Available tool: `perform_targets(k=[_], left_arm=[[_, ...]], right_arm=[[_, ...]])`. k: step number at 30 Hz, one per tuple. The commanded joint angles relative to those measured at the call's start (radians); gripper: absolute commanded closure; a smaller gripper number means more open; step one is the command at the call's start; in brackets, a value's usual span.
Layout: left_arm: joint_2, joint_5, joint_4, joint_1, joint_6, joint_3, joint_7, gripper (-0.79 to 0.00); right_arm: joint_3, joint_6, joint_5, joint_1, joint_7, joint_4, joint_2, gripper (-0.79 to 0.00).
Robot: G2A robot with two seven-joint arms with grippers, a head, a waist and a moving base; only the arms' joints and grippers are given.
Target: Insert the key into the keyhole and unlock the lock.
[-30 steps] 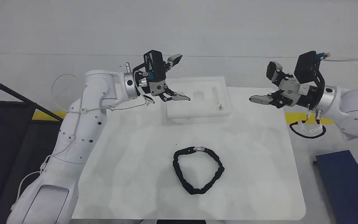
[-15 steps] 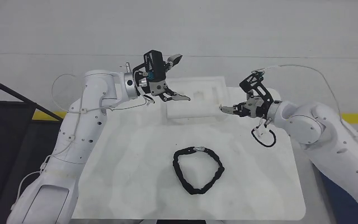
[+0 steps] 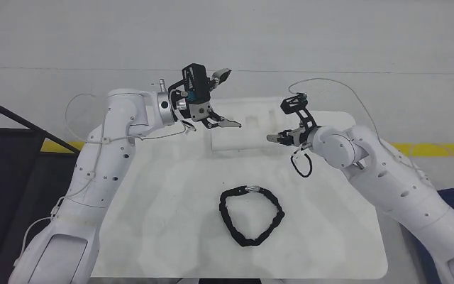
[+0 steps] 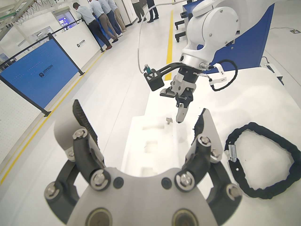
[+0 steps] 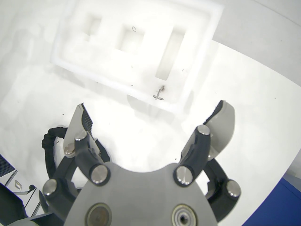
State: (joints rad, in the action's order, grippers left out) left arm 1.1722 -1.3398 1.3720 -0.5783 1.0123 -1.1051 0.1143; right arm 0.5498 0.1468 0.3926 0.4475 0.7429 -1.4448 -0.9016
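top view, L→R: left gripper [image 3: 228,99] hangs over the foam tray [image 3: 241,140] at the tray's 10 o'clock corner. Its fingers [image 4: 81,118] are spread wide w/ nothing betw. them.

The foam tray sits at 12 o'clock on the table [image 3: 163,213] and has three recesses.

The chain lock [image 3: 250,216] lies flat on the table at 6 o'clock from the tray, well apart from both grippers. It's a closed loop in a black sleeve, w/ the silver lock body [image 3: 250,189] at the loop's 12 o'clock.

The key [image 5: 159,93] is on the tray's 4 o'clock corner, just inside the rim. It looks stuck upright in the foam, bow up.

At that same corner is the right gripper [image 3: 272,138], spread open and holding nothing. In the right wrist cam the key sits ahead of the fingertips [image 5: 81,111], approx on the centreline betw. them. It's not yet inside the gap and there's no contact.

The left wrist cam shows one right-gripper finger pointing down just beside the key, w/ a small gap visible.

The chain lock is at ~7 o'clock from the right gripper, apart.
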Motion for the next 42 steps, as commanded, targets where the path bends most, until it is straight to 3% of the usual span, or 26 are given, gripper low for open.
perform_targets(k=[1, 11, 32, 42], left_arm=[[0.000, 0.000, 0.000, 0.000, 0.000, 0.000, 0.000, -0.785], [0.000, 0.000, 0.000, 0.000, 0.000, 0.000, 0.000, -0.785], [0.000, 0.000, 0.000, 0.000, 0.000, 0.000, 0.000, -0.785], [0.000, 0.000, 0.000, 0.000, 0.000, 0.000, 0.000, -0.785]], right_arm=[[-0.015, 0.014, -0.017, -0.014, 0.011, 0.032, -0.022, -0.785], [-0.025, 0.124, -0.142, -0.056, 0.037, 0.178, -0.107, -0.785], [-0.020, 0.122, -0.146, -0.049, 0.022, 0.180, -0.110, -0.785], [-0.011, 0.192, -0.182, -0.089, 0.095, 0.222, -0.155, -0.785]])
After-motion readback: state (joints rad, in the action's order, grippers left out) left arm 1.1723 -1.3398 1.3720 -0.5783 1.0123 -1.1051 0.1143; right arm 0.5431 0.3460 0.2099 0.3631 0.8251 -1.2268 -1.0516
